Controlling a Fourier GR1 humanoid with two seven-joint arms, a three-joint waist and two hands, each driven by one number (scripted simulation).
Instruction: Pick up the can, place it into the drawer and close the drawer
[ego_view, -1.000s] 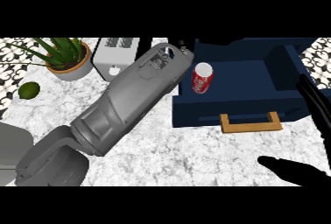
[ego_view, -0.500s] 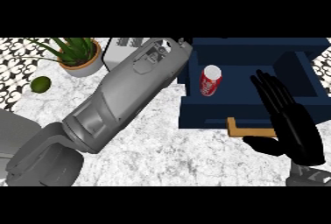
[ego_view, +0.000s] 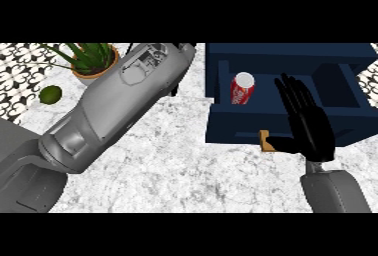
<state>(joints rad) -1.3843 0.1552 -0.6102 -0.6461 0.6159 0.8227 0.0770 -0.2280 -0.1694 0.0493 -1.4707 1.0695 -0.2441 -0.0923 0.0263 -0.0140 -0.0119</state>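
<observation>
My right hand (ego_view: 306, 125) is flat and open, with its fingers straight and pointing away from me. It holds nothing. It sits over the front of the dark blue drawer (ego_view: 225, 127), which is pulled out.

The red can (ego_view: 242, 88) is already standing up inside the drawer, just to the left of my fingertips and not touching them. So I think the putting-in part is done, and the job left is to shut the drawer.

The tan handle (ego_view: 266, 141) peeks out just to the left of my palm, on the drawer's front. My palm hides most of it.

To do this well, I should bring my flat hand back to the near side of the drawer's front, close to the handle, and press my palm on the middle of the front. Then I push straight away from me. If I push on one corner, the drawer may twist and stick. I should go slowly, so the can does not tip over when the drawer stops. I should also keep my fingers out of the drawer, away from the can.

My left arm (ego_view: 111, 115) reaches far ahead, to the left of my right hand. I cannot see my left hand, so I cannot tell how its fingers are.

A potted plant (ego_view: 90, 62) and a small green fruit (ego_view: 50, 94) sit on the marble surface (ego_view: 170, 170), far off to the left of both my arms.
</observation>
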